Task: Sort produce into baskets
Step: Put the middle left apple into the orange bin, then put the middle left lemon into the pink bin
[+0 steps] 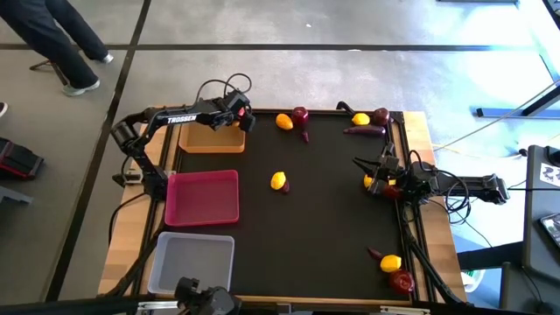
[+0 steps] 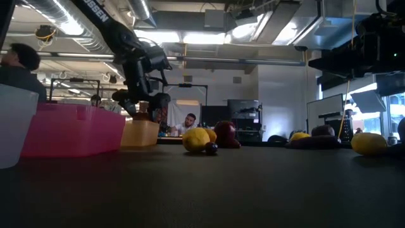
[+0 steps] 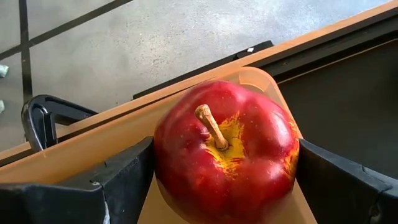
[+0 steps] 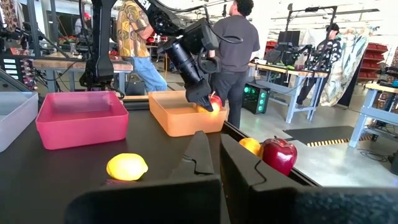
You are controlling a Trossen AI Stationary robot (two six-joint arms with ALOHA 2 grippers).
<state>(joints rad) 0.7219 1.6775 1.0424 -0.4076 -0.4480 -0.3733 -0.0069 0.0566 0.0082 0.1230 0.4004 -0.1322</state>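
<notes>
Fingers of left gripper (image 3: pixel 224 180) pinch an apple (image 3: pixel 227 149) above the tan tray (image 1: pixel 210 137): placing step. Next: release. Right gripper (image 1: pixel 378 171) waits, fingers pressed together.

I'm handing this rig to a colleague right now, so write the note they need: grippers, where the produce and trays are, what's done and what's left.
Left gripper: shut on an apple, held over the tan tray's right end, not yet released.
Right gripper: raised above the mat's right edge beside a lemon; its fingers look shut, holding nothing.
Pink tray and white tray look empty.
Loose on the mat: a lemon mid-mat; a lemon, apple and root at the far edge; a lemon, apple and root group in the far right corner; another near right.
Done: nothing dropped yet. Left: nearly everything.
</notes>
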